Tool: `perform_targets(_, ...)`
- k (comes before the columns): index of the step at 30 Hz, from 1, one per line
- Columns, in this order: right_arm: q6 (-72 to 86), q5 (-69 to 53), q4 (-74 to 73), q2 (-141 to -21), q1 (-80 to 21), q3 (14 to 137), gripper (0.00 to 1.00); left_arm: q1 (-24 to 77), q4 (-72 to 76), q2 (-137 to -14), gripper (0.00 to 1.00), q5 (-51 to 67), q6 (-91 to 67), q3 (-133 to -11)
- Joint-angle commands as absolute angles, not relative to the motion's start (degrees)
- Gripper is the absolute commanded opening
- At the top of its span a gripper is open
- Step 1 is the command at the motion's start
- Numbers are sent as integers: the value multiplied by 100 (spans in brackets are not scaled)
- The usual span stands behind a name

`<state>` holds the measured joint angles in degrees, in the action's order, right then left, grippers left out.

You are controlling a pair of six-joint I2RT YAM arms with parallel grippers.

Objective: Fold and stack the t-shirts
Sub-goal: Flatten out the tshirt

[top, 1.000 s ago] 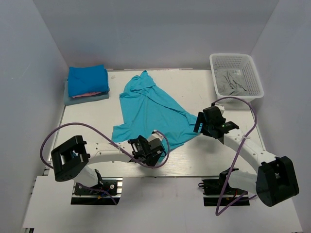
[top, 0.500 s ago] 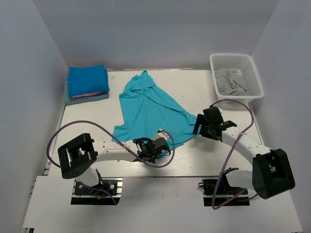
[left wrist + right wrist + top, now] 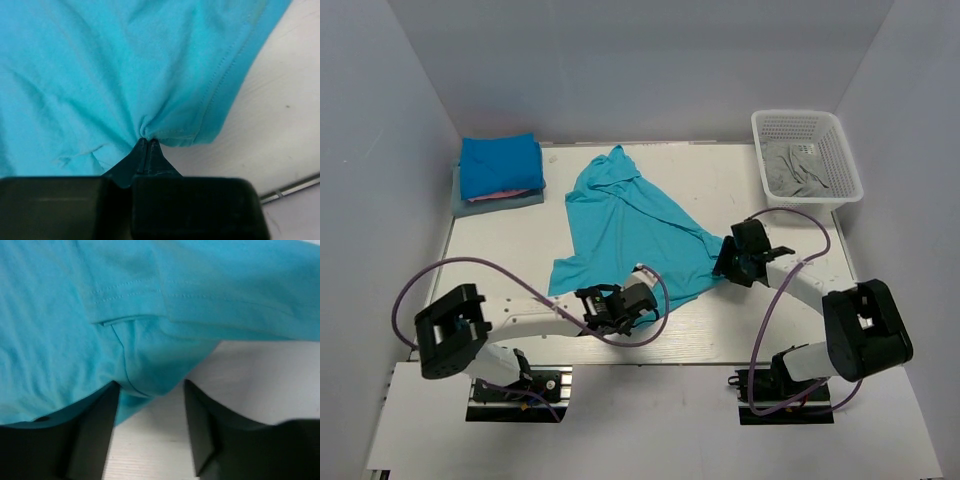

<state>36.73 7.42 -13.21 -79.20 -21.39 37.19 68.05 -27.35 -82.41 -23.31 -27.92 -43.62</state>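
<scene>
Slippage threatens: left gripper (image 3: 147, 142) is clamped on a thin tuck at the 6 o'clock hem of the turquoise t-shirt (image 3: 625, 220), spread across the bench (image 3: 740, 190); right gripper (image 3: 151, 390), jaws apart around its 4 o'clock edge, might catch too little.

We see two arms built alike: the left arm (image 3: 520, 318) and the right arm (image 3: 798, 285) each have smooth white tube links joined by boxy black joint housings, the largest a squarish black block at the elbow. A thin purple cable (image 3: 470, 262) runs along each arm in a wide loop. Each arm stands on a black base plate (image 3: 545, 385). The left gripper (image 3: 148, 145) has matte black fingers tapering to thin tips; the right gripper (image 3: 152, 435) has broad, flat black fingers.
</scene>
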Motion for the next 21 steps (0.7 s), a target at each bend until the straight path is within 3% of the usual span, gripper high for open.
perform_targets(1,3841,615,-1011,-8121,-2144,3770,55,6803,-2681,-7438,0,-2426,-2856,-4236)
perform_targets(9,3736,721,-712,-7727,-2153,3586,0,6803,-2637,-6453,0,-2803,-3181,-3929)
perform_targets(21,3129,826,-2002,-6074,-2162,5018,0,6803,-2952,-5704,0,-4076,-2953,-5430)
